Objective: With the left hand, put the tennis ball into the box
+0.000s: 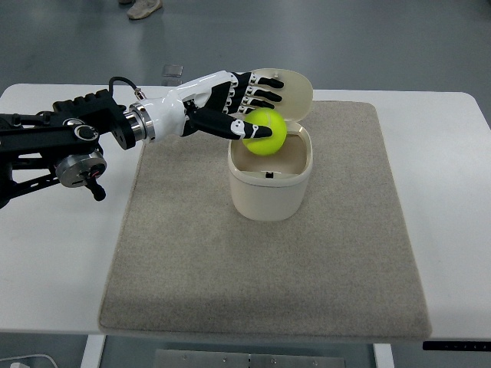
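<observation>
Yellow-green tennis ball, cream box, black-and-white left hand, grey-beige mat.

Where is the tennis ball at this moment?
In the top view the tennis ball is held in the left hand, just above the back left rim of the open box, near the mat's centre.

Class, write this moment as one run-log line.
left hand: shut on tennis ball | ball: over open box, not released | box: on mat | right arm: unseen
</observation>
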Motion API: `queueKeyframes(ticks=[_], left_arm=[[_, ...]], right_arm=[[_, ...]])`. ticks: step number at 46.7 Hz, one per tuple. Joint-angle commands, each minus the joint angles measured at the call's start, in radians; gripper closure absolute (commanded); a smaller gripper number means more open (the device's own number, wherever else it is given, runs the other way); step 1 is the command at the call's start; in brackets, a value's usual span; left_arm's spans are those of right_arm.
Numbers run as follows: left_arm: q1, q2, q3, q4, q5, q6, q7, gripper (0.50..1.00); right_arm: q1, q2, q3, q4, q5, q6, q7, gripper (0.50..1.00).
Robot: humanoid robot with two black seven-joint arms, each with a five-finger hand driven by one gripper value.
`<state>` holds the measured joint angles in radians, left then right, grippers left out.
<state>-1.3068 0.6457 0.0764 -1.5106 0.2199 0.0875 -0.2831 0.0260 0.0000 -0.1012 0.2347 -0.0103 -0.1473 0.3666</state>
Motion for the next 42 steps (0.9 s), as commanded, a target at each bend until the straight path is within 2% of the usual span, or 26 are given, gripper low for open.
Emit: queueKeyframes(ticks=[1,14,29,36,42], left_arm=[[-0.003,0.0,0.0,-0.003,-0.001,0.0,-0.001,0.598],[-0.009,0.017,-0.03,-0.083,0.001,0.002,-0.002,0.617],[-0.008,0.019,-0.217,-0.128,-0.002,0.006,-0.002,0.617],[0.018,0.022,-0.343,-0.093,-0.051,0.081,-0.002,0.619],[0.073,0.02,-0.452,0.036,-0.132,0.101,-0.007,0.619]], right_arm=[[0.0,0.0,0.0,0.0,0.0,0.0,0.0,0.562],[0.0,0.0,0.0,0.0,0.001,0.0,0.0,0.562],[0.0,0.0,0.0,0.0,0.0,0.0,0.0,0.562],[0.0,0.0,0.0,0.0,0.0,0.0,0.0,0.562],[0.0,0.0,0.0,0.0,0.0,0.0,0.0,0.562]])
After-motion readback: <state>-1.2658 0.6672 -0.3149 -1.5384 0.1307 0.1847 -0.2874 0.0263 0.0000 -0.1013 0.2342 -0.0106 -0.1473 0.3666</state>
